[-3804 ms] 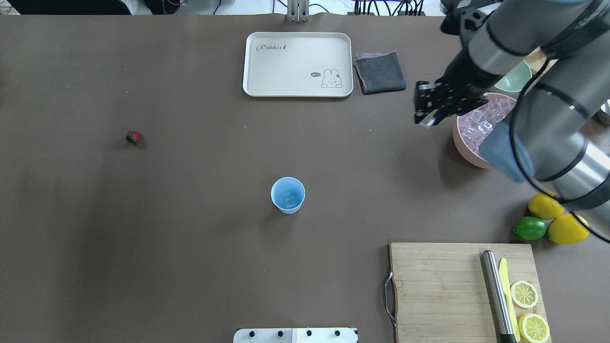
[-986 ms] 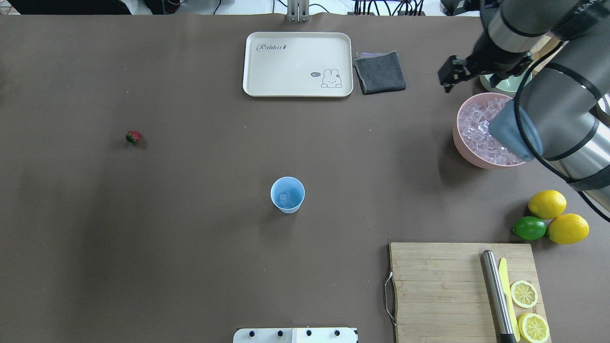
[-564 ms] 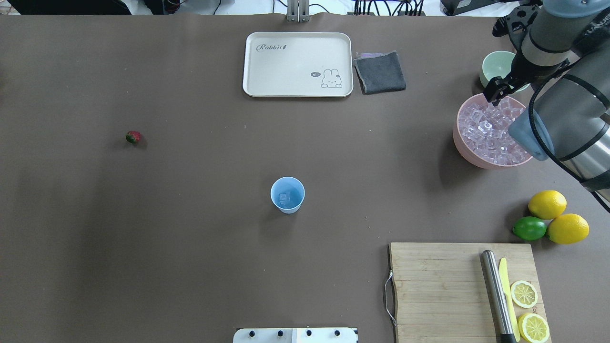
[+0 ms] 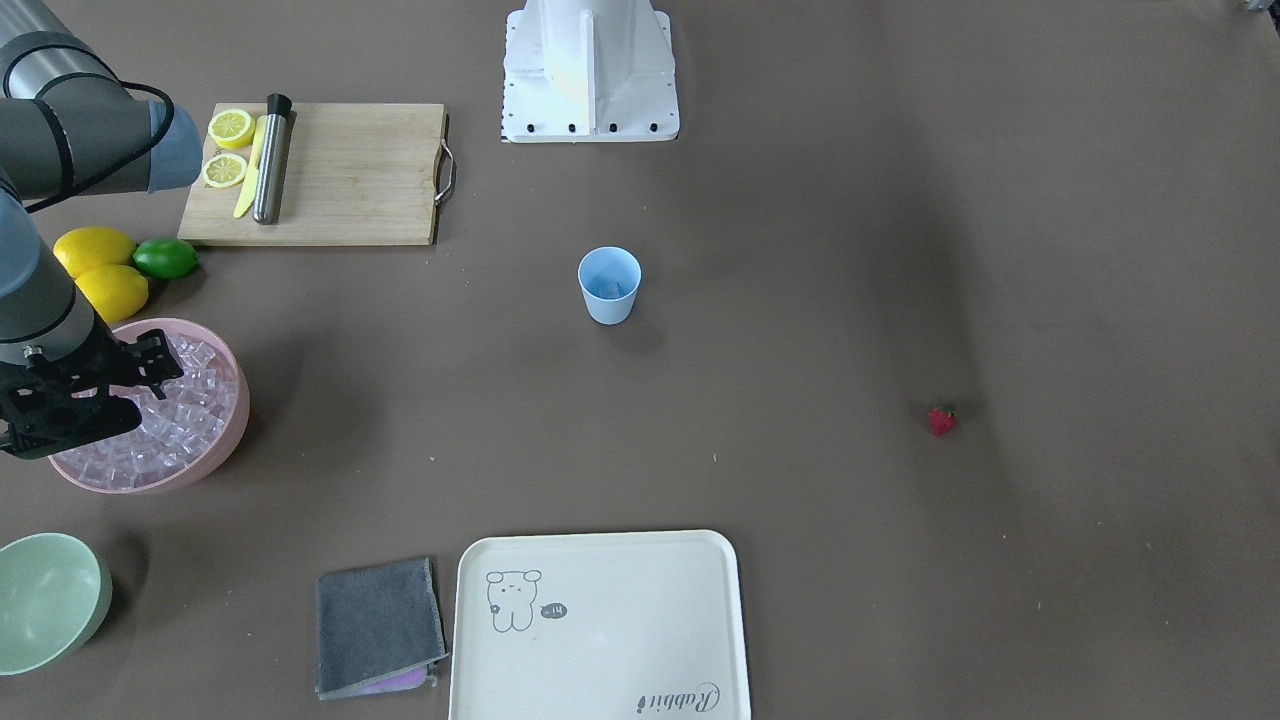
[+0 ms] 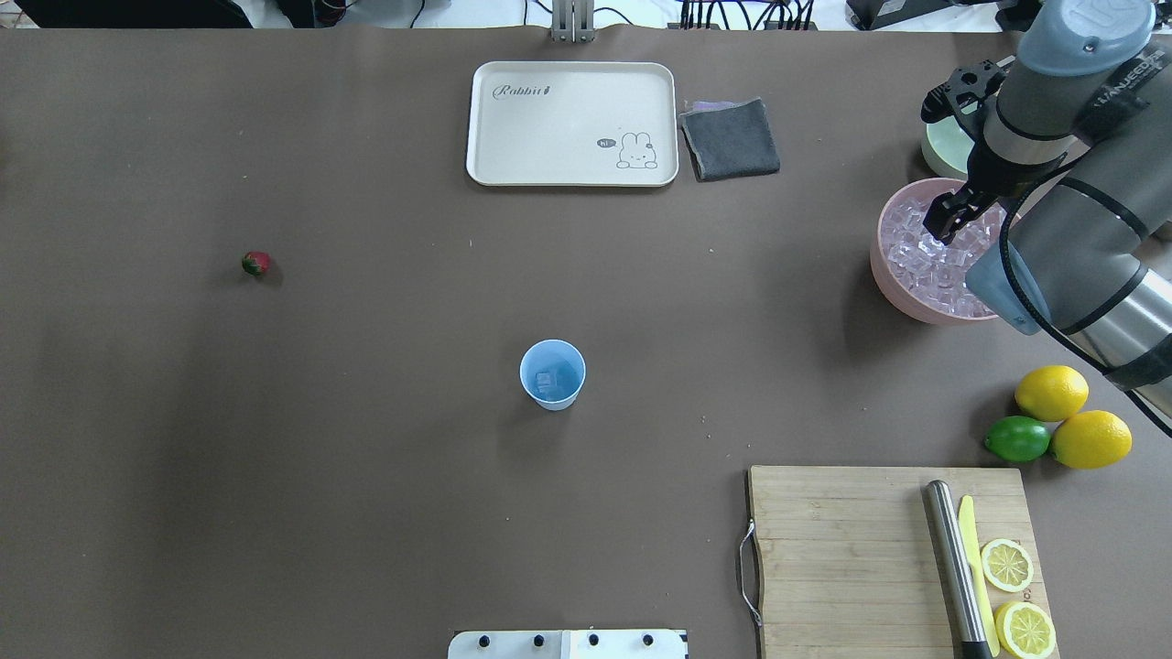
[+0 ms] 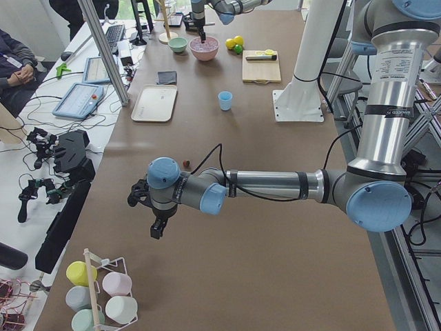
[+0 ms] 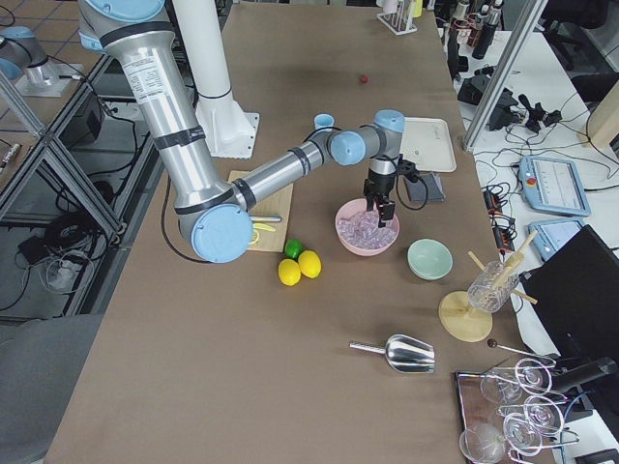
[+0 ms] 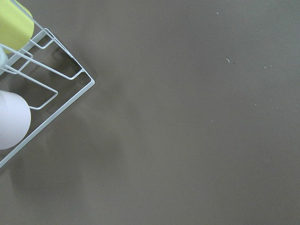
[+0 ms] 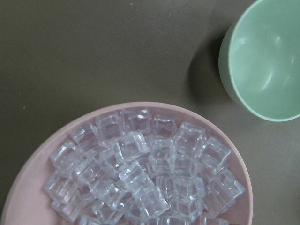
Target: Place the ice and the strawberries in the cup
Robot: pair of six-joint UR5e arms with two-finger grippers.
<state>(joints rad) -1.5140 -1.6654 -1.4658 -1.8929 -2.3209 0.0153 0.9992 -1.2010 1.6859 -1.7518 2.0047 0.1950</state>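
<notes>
The light blue cup point(image 5: 552, 373) stands upright mid-table with ice in its bottom point(image 5: 547, 380); it also shows in the front view point(image 4: 609, 285). The strawberry point(image 5: 256, 264) lies alone far to the cup's left. Many ice cubes point(image 5: 923, 267) fill the pink bowl point(image 5: 882, 275), which the right wrist view shows close from above point(image 9: 140, 178). My right gripper point(image 5: 946, 224) hangs over the ice in the bowl, its fingers wide apart and empty. My left gripper point(image 6: 157, 227) shows only in the left side view, far from the cup. I cannot tell whether it is open or shut.
A pale green bowl point(image 5: 943, 151) stands just behind the pink bowl. A cream tray point(image 5: 572, 124) and a grey cloth point(image 5: 731, 139) lie at the back. Two lemons and a lime point(image 5: 1018, 439) and a cutting board point(image 5: 851, 558) are front right. A cup rack point(image 8: 42, 89) is near my left wrist.
My right gripper has swung from the pink bowl's left side round its far edge and come down over the ice. The cup and strawberry have not moved.
</notes>
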